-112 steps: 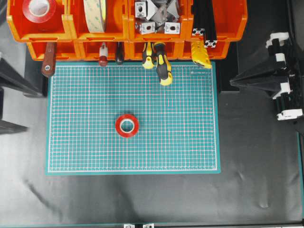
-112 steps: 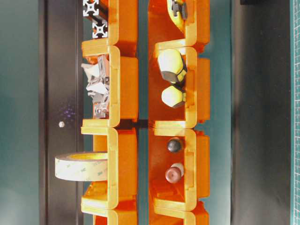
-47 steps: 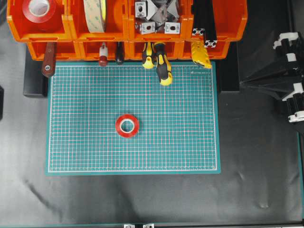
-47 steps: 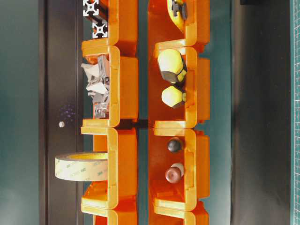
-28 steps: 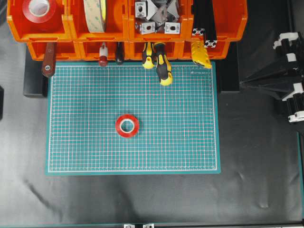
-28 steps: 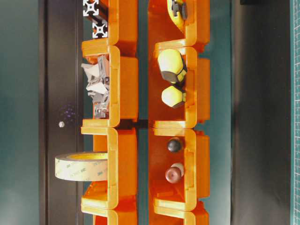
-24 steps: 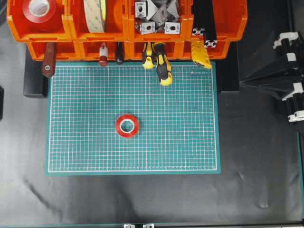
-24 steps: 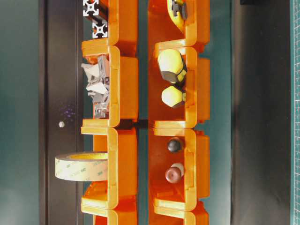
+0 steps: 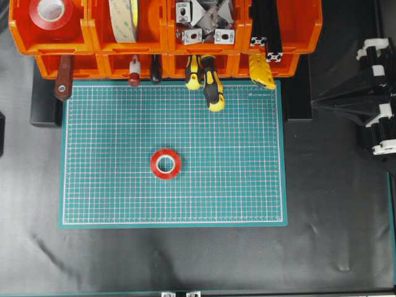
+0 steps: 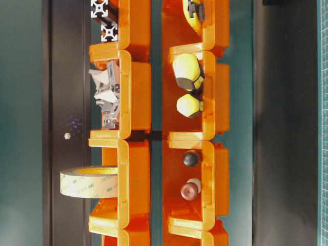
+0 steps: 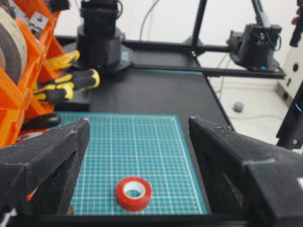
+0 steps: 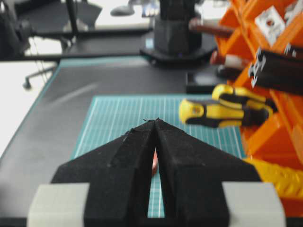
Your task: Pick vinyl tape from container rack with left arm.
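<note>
A small red vinyl tape (image 9: 166, 163) with a white core lies flat on the green cutting mat (image 9: 235, 185), apart from both grippers. In the left wrist view the vinyl tape (image 11: 134, 193) sits ahead of and below my left gripper (image 11: 138, 121), which is wide open and holds nothing. The orange container rack (image 9: 164, 28) runs along the mat's far edge. A larger red roll (image 9: 51, 12) lies in its top-left bin. My right gripper (image 9: 312, 105) is shut and empty off the mat's right side, seen also as the right gripper (image 12: 155, 120) in its wrist view.
The rack also holds a cream-yellow tape roll (image 9: 124, 18), metal brackets (image 9: 201, 21), black profiles (image 9: 266, 28) and tool handles. Yellow-black screwdrivers (image 9: 210, 83) stick out over the mat's far edge. Black table cloth surrounds the mat.
The left arm's dark parts have withdrawn from the overhead view's left edge. The right gripper shifted slightly. The red tape on the mat has not moved.
</note>
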### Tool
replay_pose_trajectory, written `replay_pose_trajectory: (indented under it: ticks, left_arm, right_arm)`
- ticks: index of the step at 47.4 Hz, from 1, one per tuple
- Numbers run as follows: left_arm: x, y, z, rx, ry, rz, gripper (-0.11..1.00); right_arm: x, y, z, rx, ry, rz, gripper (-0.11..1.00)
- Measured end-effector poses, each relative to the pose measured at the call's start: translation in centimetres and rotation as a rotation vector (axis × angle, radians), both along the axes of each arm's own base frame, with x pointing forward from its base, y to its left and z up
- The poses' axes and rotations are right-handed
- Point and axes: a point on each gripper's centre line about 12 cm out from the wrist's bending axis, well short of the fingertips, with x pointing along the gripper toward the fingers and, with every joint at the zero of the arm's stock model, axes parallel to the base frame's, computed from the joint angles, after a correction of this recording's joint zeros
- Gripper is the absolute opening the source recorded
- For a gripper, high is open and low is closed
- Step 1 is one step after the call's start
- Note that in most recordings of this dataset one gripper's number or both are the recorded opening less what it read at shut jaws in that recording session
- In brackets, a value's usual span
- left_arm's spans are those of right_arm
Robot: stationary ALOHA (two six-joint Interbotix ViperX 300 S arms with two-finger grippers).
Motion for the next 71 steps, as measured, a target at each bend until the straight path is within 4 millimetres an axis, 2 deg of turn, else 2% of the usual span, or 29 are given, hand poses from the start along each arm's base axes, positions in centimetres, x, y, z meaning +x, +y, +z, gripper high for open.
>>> replay_pose_trajectory:
  ticks: [6, 22, 71]
  left_arm:
    - [0.0, 0.0, -0.3, 0.013, 0.01, 0.0, 0.81]
    - [0.5, -0.1, -2.7, 0.01, 0.078, 0.0, 0.81]
    - [0.5, -0.1, -2.5, 0.006, 0.05, -0.001, 0.81]
  right_arm:
    - [-0.1, 0.0, -0.4, -0.001, 0.034, 0.0, 0.0]
    - [-0.4, 0.0, -0.1, 0.0, 0.023, 0.0, 0.0]
    - [-0.9, 0.3, 0.5, 0.01, -0.01, 0.019, 0.0]
